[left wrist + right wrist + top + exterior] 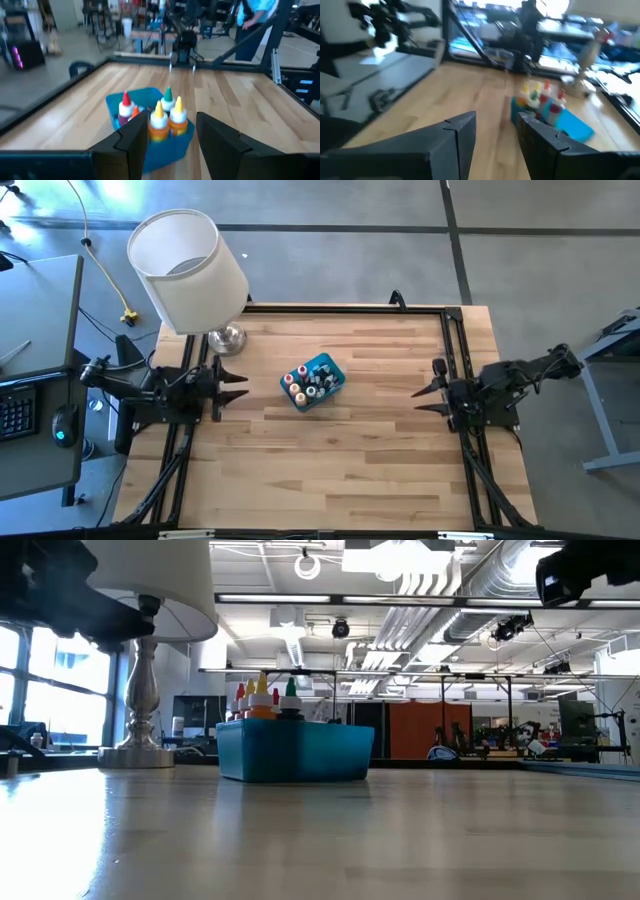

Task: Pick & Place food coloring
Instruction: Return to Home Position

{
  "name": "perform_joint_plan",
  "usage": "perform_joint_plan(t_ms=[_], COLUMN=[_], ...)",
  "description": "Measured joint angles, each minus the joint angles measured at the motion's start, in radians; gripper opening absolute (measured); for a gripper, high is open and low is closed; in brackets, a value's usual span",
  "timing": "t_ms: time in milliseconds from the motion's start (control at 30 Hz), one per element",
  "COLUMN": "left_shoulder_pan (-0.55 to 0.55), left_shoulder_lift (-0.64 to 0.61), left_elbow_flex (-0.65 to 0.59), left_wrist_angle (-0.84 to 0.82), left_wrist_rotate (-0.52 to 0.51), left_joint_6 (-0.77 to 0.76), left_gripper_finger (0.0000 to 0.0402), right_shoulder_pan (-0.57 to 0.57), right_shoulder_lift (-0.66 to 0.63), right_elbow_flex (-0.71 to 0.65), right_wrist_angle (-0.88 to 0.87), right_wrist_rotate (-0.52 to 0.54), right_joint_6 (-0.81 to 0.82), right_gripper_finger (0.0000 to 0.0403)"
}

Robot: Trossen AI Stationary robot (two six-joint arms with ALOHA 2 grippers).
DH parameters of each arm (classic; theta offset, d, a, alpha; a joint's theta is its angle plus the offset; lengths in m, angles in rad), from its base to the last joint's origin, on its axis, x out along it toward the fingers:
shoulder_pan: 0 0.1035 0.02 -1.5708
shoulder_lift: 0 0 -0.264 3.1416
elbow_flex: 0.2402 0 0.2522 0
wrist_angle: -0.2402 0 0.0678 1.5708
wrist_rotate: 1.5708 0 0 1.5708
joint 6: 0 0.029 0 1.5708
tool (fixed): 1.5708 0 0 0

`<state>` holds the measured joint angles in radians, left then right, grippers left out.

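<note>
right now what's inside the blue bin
Upright food coloring bottles with red, green and yellow caps. The bin floor and anything beneath them are covered. Left gripper and right gripper wait open at the sides.

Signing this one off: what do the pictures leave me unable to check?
- Bottle count: the food coloring bottles are too small in the high view; in the low view the bin wall hides all but caps.
- Left wrist view: fingers of the left gripper cover the bin's near side.
- Right wrist view: a finger of the right gripper covers part of the bin.
- High view: the lamp shade hides the table beneath.
</note>
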<state>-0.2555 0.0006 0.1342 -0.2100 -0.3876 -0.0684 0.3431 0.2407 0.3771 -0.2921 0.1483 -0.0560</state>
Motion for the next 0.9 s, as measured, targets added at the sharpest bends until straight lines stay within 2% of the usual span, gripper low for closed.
perform_joint_plan(t_ms=[67, 200, 333, 533, 700, 800, 900], left_shoulder_pan=[0.000, 0.000, 0.000, 0.000, 0.000, 0.000, 0.000], left_shoulder_lift=[0.008, 0.029, 0.030, 0.031, 0.035, 0.035, 0.035], left_elbow_flex=[-0.024, -0.105, -0.116, -0.118, -0.119, -0.120, -0.120], left_wrist_angle=[0.070, 0.252, 0.272, 0.264, 0.263, 0.264, 0.263], left_wrist_rotate=[0.010, 0.098, 0.131, 0.097, 0.098, 0.098, 0.098], left_joint_6=[0.048, 0.126, 0.147, 0.107, 0.090, 0.090, 0.090], left_gripper_finger=[0.0161, 0.0161, 0.0161, 0.0161, 0.0161, 0.0161, 0.0161], right_shoulder_pan=[0.000, 0.000, 0.000, 0.000, 0.000, -0.001, -0.001], right_shoulder_lift=[-0.008, -0.014, -0.014, -0.012, -0.012, -0.012, -0.012], right_elbow_flex=[0.000, 0.001, 0.001, -0.007, -0.154, -0.244, -0.301], right_wrist_angle=[0.031, 0.093, 0.102, 0.110, 0.343, 0.462, 0.508], right_wrist_rotate=[-0.026, -0.033, -0.033, -0.069, -0.110, -0.063, -0.019], right_joint_6=[-0.026, -0.078, -0.077, -0.037, -0.035, -0.028, 0.001], right_gripper_finger=[0.0135, 0.0135, 0.0135, 0.0135, 0.0135, 0.0135, 0.0135])
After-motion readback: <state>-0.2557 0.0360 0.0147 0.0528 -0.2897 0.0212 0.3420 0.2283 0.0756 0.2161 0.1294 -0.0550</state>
